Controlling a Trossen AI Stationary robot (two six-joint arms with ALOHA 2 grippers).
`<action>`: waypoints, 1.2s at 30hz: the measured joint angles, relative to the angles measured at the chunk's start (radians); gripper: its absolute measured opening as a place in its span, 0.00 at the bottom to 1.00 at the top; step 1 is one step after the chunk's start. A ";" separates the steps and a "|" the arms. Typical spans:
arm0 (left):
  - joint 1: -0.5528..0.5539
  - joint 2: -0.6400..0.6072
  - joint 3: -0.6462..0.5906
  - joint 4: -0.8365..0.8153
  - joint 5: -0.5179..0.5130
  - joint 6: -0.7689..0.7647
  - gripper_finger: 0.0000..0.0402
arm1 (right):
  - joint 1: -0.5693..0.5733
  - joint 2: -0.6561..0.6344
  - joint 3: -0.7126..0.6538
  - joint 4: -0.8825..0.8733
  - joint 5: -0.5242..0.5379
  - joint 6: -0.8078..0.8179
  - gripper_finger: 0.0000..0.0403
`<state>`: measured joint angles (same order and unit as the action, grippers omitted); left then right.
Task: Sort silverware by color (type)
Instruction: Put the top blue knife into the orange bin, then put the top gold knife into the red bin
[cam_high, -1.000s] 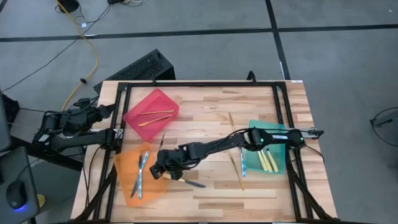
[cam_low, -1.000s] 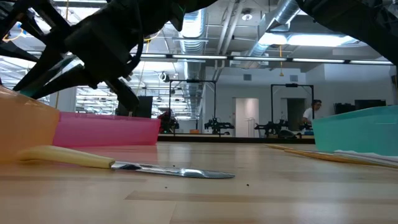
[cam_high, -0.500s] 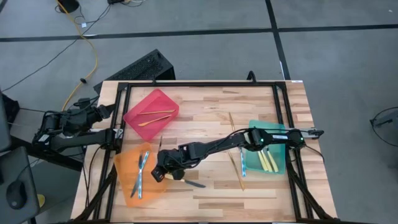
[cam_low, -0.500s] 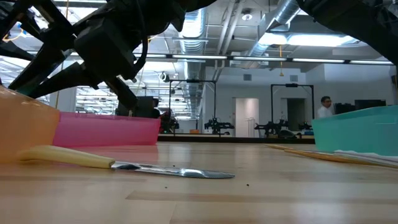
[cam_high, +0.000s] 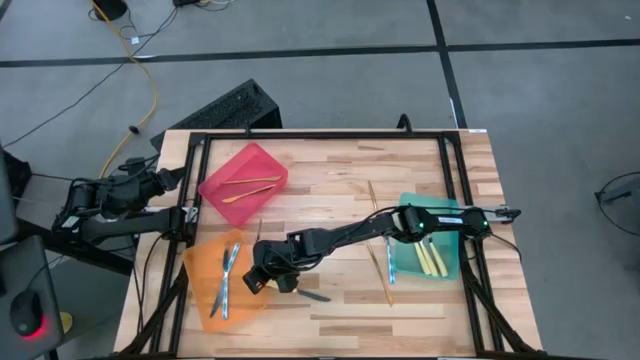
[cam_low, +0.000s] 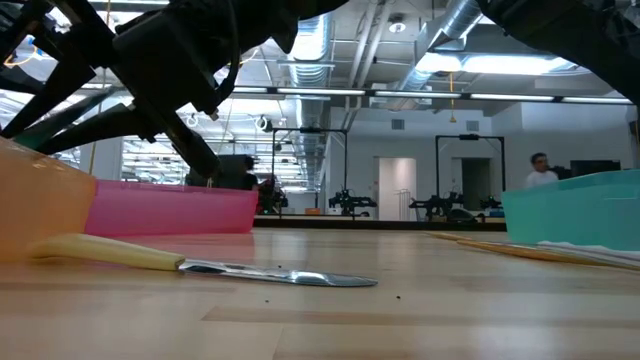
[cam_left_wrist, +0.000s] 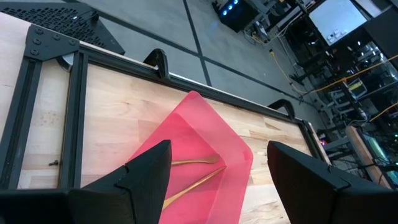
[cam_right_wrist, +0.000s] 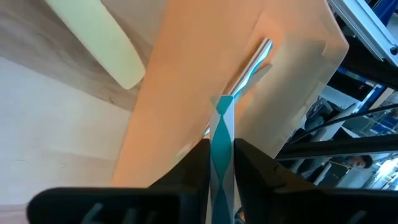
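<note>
One silvery-blue piece (cam_right_wrist: 222, 134) pinched between right tool (cam_right_wrist: 219, 163) fingers, over orange bin (cam_right_wrist: 186, 81).

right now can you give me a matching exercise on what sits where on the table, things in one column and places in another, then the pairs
Things:
1. two gold pieces
2. yellow-handled pieces
3. silvery-blue pieces
4. yellow-handled knife

Places:
A. orange bin
B. bare tabletop beside the orange bin
C. red bin
D. green bin

Pairs: 1-C, 2-D, 3-A, 4-B
</note>
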<state>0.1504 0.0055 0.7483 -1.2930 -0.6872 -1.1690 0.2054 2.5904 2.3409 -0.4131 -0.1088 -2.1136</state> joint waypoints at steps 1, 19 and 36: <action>0.000 0.000 0.000 0.000 0.000 0.000 0.61 | 0.000 0.000 0.000 -0.001 0.000 0.000 0.24; 0.000 0.000 0.000 0.000 0.002 -0.002 0.61 | -0.005 -0.002 0.000 0.006 -0.001 0.012 0.41; 0.000 0.000 0.000 -0.003 0.012 0.037 0.61 | -0.005 -0.017 0.007 0.270 0.197 0.749 0.40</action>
<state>0.1502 0.0055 0.7479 -1.2957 -0.6755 -1.1322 0.2008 2.5732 2.3474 -0.1427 0.0886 -1.3649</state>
